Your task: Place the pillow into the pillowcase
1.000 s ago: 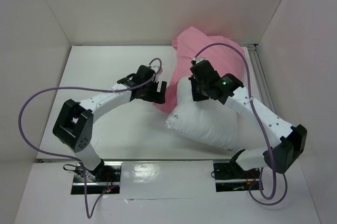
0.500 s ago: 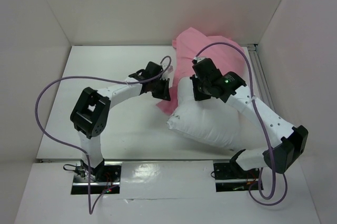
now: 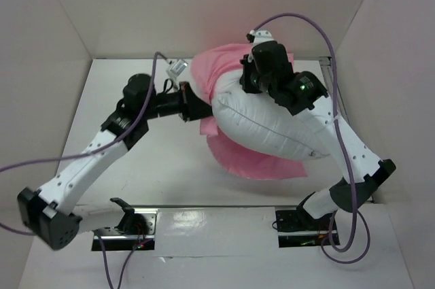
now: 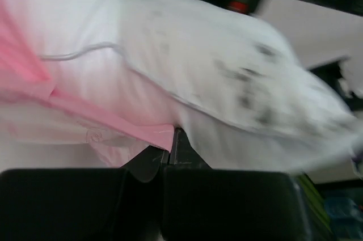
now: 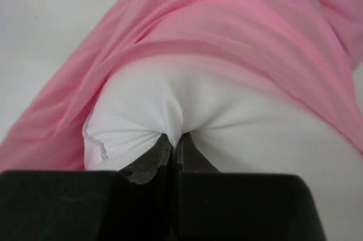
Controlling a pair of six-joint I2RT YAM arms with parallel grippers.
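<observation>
- White walled table [image 3: 156, 166], from above: pillow [image 3: 272, 129] sits centre-right, its far end under the pillowcase [image 3: 214, 75]; bare surface to the left.
- Left wrist, blurred: left gripper [image 4: 169, 149] clenched on the pillowcase hem.
- Right wrist: right gripper [image 5: 176, 147] pinches a pillow fold.

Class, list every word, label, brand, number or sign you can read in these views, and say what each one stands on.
None can be read.
The plump white pillow bears dark specks, too blurred to tell as letters.
The shiny pink satin pillowcase shows no print.
The right arm's green light is a lamp, not a sign.
</observation>
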